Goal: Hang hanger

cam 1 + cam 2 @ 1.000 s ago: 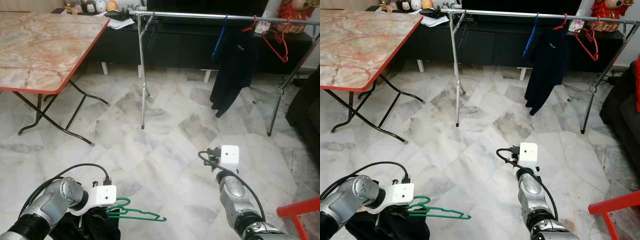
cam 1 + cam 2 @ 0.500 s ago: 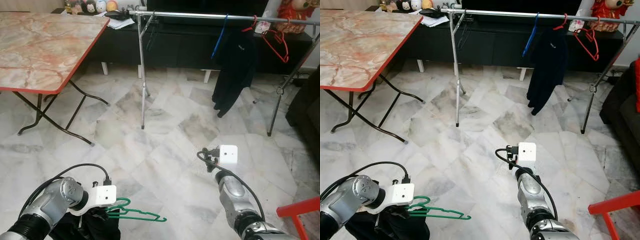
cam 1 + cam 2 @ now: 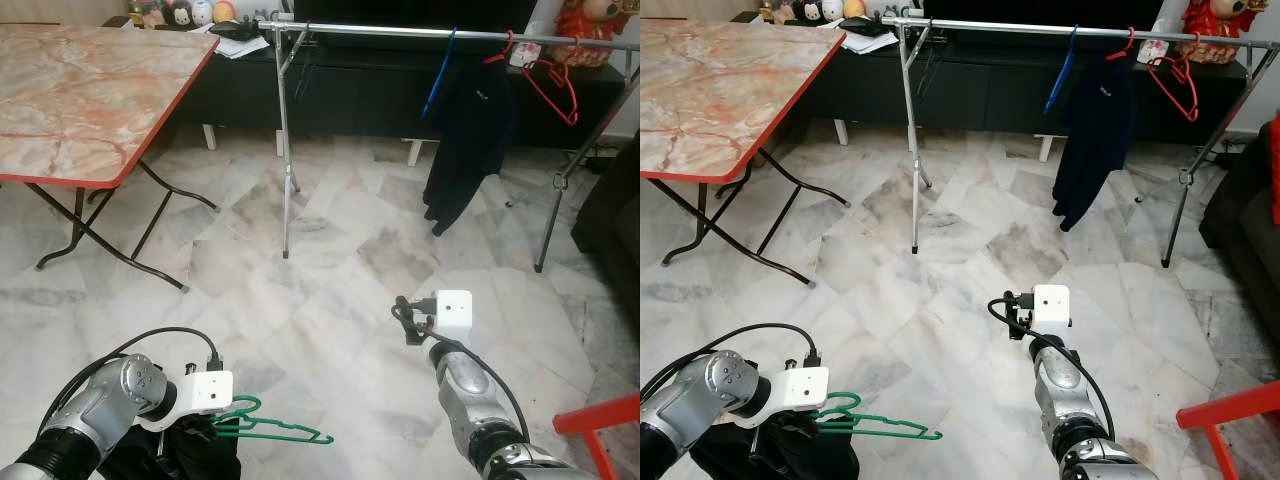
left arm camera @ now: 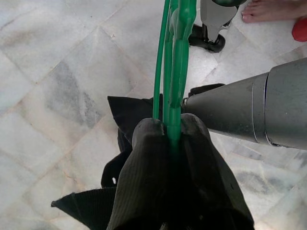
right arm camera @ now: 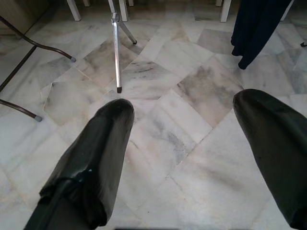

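Note:
A green hanger carrying a black garment sits low at the left, in front of me. My left gripper is shut on the hanger's neck, with the cloth bunched around the fingers. My right gripper is open, its two fingers wide apart over bare marble floor. Its arm reaches forward at lower right. Across the room stands a metal clothes rail. A dark garment on a red hanger and empty blue and red hangers hang on it.
A marble-topped folding table with a red edge stands at the left. A dark low cabinet runs behind the rail. A red chair part sits at lower right, dark furniture at the right edge. A person's bare foot is nearby.
The right wrist has drifted slightly to the left. The left arm and the hanger have held still.

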